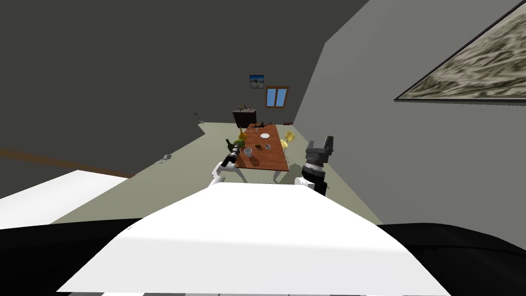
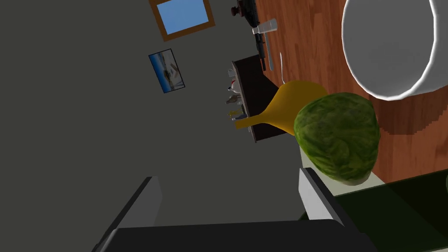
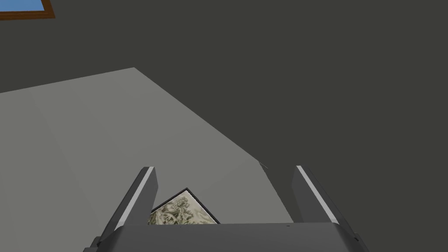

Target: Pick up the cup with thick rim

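Note:
The cup is white-grey with a thick pale rim and stands on the brown table near its near-left part. In the left wrist view the cup looms large, off to one side of my fingers and beyond them, not between them. My left gripper reaches toward the table's left edge. It is open with nothing between its fingers. A green leafy head lies between that gripper and the cup. My right gripper is raised at the right and stands open.
A yellow gourd-shaped object stands at the table's left side, a yellow chair at its right. A dark green object lies close by my left finger. A plate, a glass and small items sit farther along the table. A dark sideboard stands behind.

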Motion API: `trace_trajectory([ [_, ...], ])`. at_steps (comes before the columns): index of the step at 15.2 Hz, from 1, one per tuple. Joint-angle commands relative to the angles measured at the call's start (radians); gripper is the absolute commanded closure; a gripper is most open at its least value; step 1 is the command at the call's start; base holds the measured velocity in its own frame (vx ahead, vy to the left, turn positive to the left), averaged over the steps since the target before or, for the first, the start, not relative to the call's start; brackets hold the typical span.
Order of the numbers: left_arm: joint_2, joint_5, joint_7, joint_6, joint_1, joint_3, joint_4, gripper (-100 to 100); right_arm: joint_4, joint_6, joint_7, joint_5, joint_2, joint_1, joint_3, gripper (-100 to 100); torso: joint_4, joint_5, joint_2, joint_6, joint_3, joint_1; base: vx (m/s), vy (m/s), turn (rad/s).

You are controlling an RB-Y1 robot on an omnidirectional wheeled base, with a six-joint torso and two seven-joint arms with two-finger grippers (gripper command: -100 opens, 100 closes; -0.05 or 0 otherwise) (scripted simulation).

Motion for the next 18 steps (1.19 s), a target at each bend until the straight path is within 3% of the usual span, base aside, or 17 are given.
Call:
trace_trajectory([
  [1, -0.001, 0.001, -0.001, 0.035, -0.016, 0.001, 0.021, -100, 0.000, 0.000, 0.000, 0.000, 0.000, 0.000, 0.000, 0, 0.000, 0.000, 0.000, 0.000, 0.000, 0.000, -0.001, -0.005, -0.014],
  [2, 0.006, 0.011, 0.000, 0.063, -0.062, 0.005, 0.069, -100, 0.000, 0.000, 0.000, 0.000, 0.000, 0.000, 0.000, 0, 0.000, 0.000, 0.000, 0.000, 0.000, 0.000, -0.003, -0.007, -0.029],
  [4, 0.006, 0.011, 0.000, 0.090, -0.066, 0.005, 0.082, -100, 0.000, 0.000, 0.000, 0.000, 0.000, 0.000, 0.000, 0, 0.000, 0.000, 0.000, 0.000, 0.000, 0.000, -0.004, -0.007, -0.021],
  [5, 0.012, 0.021, 0.001, 0.123, -0.104, 0.009, 0.114, -100, 0.000, 0.000, 0.000, 0.000, 0.000, 0.000, 0.000, 0, 0.000, 0.000, 0.000, 0.000, 0.000, 0.000, -0.005, -0.009, -0.030],
  [7, 0.012, 0.021, 0.001, 0.145, -0.116, 0.009, 0.144, -100, 0.000, 0.000, 0.000, 0.000, 0.000, 0.000, 0.000, 0, 0.000, 0.000, 0.000, 0.000, 0.000, 0.000, -0.004, -0.006, -0.020],
  [8, 0.017, 0.032, 0.002, 0.185, -0.154, 0.013, 0.168, -100, 0.000, 0.000, 0.000, 0.000, 0.000, 0.000, 0.000, 0, 0.000, 0.000, 0.000, 0.000, 0.000, 0.000, -0.004, -0.008, -0.026],
  [10, 0.017, 0.032, 0.002, 0.201, -0.166, 0.013, 0.207, -100, 0.000, 0.000, 0.000, 0.000, 0.000, 0.000, 0.000, 0, 0.000, 0.000, 0.000, 0.000, 0.000, 0.000, -0.004, -0.007, -0.022],
  [11, 0.021, 0.042, 0.003, 0.241, -0.207, 0.016, 0.229, -100, 0.000, 0.000, 0.000, 0.000, 0.000, 0.000, 0.000, 0, 0.000, 0.000, 0.000, 0.000, 0.000, 0.000, -0.004, -0.008, -0.027],
  [14, 0.021, 0.042, 0.003, 0.258, -0.217, 0.016, 0.270, -100, 0.000, 0.000, 0.000, 0.000, 0.000, 0.000, 0.000, 0, 0.000, 0.000, 0.000, 0.000, 0.000, 0.000, -0.003, -0.004, -0.015],
  [15, 0.025, 0.052, 0.004, 0.306, -0.262, 0.020, 0.304, -100, 0.000, 0.000, 0.000, 0.000, 0.000, 0.000, 0.000, 0, 0.000, 0.000, 0.000, 0.000, 0.000, 0.000, -0.003, -0.006, -0.019],
  [17, 0.025, 0.052, 0.004, 0.314, -0.268, 0.020, 0.333, -100, 0.000, 0.000, 0.000, 0.000, 0.000, 0.000, 0.000, 0, 0.000, 0.000, 0.000, 0.000, 0.000, 0.000, -0.004, -0.006, -0.023],
  [18, 0.027, 0.062, 0.005, 0.352, -0.311, 0.024, 0.366, -100, 0.000, 0.000, 0.000, 0.000, 0.000, 0.000, 0.000, 0, 0.000, 0.000, 0.000, 0.000, 0.000, 0.000, -0.004, -0.007, -0.026],
])
